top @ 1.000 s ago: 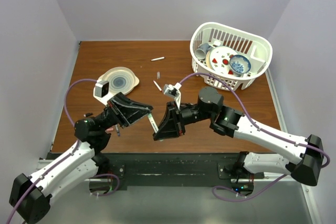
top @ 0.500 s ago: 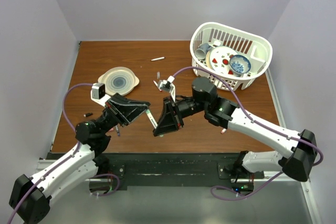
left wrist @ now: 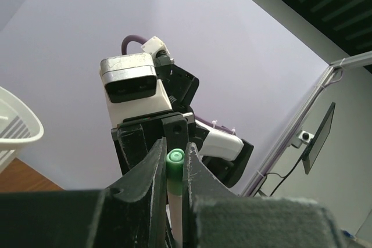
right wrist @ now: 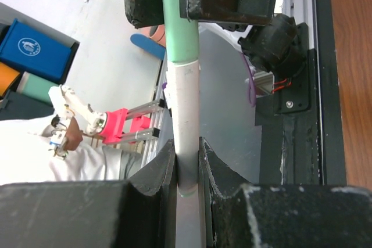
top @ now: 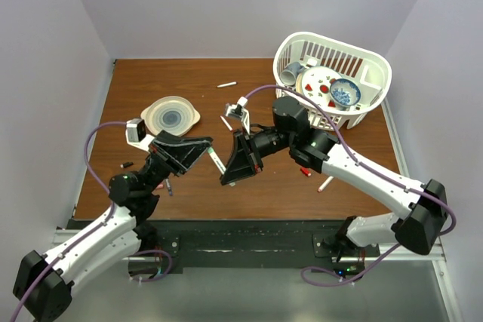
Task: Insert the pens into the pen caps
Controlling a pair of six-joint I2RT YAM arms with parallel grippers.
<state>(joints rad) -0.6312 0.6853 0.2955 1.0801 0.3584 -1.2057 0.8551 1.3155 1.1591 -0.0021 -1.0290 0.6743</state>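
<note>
- Left gripper (left wrist: 174, 150) is clamped on the green cap (right wrist: 179, 21).
- Right gripper (right wrist: 186, 143) is clamped on the white pen (right wrist: 186, 103), whose end meets the cap just beyond its fingertips.

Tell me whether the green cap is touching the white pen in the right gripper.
Touching. The right wrist view shows the green cap meeting the white pen with no gap.
</note>
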